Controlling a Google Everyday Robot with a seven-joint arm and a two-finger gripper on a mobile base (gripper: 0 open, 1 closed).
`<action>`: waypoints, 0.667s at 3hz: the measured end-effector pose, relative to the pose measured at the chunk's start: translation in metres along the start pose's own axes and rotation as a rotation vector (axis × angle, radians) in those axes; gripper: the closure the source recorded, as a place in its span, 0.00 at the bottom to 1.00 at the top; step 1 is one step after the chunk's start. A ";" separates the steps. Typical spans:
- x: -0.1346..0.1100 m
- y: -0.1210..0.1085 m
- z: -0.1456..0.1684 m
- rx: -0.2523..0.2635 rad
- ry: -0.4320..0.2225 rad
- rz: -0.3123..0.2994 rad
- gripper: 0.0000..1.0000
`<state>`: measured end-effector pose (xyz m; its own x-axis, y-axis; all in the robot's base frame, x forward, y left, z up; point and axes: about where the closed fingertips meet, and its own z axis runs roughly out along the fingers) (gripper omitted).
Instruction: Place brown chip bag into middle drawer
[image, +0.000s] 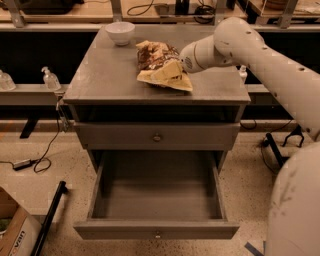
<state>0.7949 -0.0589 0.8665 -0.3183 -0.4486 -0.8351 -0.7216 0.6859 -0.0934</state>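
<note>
The crumpled dark-brown foil chip bag with a tan end band (161, 66) lies on the flat grey top of the wooden cabinet (105, 77), right of centre and well apart from the small white bowl (120, 32) at the back left corner. The robot's cream-coloured two-finger gripper (184, 63) is at the bag's right edge, low over the top and seemingly touching the foil; whether it is clenched on the bag or released cannot be told from this view. Below, the wide shallow grey middle drawer with a small round knob (157, 200) is pulled fully out and nothing lies in it, while the matching upper drawer front (125, 136) is closed. The bag should be very light, soft and springy, with slick foil that crumples instead of resisting (and chips inside that would crush under a hard squeeze). The best hold is probably the puffed dark body near the middle or a firm pinch across the flattened tan seam, because a grip on a loose corner would let the bag swing and slip free on the way down to the drawer
</note>
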 end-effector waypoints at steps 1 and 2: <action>0.000 -0.008 0.025 -0.032 -0.003 -0.003 0.19; 0.002 -0.009 0.039 -0.056 0.004 -0.015 0.42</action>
<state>0.8247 -0.0434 0.8441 -0.3098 -0.4610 -0.8316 -0.7597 0.6459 -0.0750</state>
